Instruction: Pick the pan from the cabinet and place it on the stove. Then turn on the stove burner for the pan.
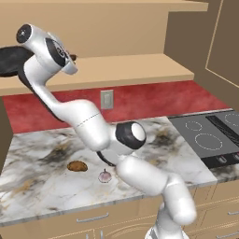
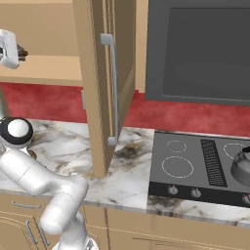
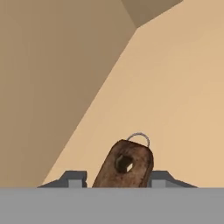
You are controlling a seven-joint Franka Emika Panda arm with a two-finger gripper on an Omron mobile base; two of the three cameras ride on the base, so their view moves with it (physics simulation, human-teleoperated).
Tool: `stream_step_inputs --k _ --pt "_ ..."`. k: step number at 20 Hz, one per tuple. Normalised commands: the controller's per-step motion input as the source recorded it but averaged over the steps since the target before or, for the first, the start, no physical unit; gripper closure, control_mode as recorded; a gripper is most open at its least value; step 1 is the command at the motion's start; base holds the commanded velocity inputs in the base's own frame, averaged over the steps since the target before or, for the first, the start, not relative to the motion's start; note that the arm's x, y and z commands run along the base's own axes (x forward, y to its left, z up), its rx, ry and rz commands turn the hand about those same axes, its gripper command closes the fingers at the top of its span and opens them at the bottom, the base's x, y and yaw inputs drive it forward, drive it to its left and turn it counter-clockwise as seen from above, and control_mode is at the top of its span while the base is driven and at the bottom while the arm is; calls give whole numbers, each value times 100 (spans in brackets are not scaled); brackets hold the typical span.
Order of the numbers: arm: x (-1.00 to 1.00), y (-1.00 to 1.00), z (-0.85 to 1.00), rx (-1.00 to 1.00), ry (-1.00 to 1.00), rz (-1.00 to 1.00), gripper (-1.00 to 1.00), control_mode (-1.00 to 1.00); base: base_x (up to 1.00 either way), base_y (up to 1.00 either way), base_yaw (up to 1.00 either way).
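The cabinet is the biggest thing, light tan wood on the wall, w/ a plain shelf and a red wall strip under it. In the right base view its door stands open, edge toward us, w/ a long silver bar handle.

Under it is the bench, white and grey marble w/ brown marks. The stove is set into the bench to the right, flat dark glass w/ thin white rings and small knobs on the front edge. The near left burner is a bare white ring. A grey kettle sits at the right edge of the stove, partly cut off.

The white arm reaches up and left into the cabinet. The pan is dark and sits on the shelf at the far left in the left base view, partly behind the arm. Its brown handle has a hole and a small wire loop at the end, and in the hand view it sits right between the two tips of the tool. The tips are just beside the handle on both sides, but I can't tell if they squeeze it.

On the bench, well apart from the stove, lie a brown lump and near it a small pinkish bulb.
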Motion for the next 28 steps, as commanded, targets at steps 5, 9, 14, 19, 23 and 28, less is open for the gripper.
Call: stream_step_inputs --k 5,9,14,19,23,28 --pt "-78 -48 -1 7 -2 -17 100 -100 0 0 0" --pt "-77 -46 -21 3 -9 -14 100 -100 0 0 0" --pt "-82 -43 -31 0 -21 -8 100 -100 0 0 0" --pt "-82 -55 -8 4 -15 -8 100 -100 0 0 0" --pt "-86 -63 -9 6 -12 -10 100 -100 0 0 0" --pt "-86 -57 -13 7 -13 -10 100 -100 0 0 0"
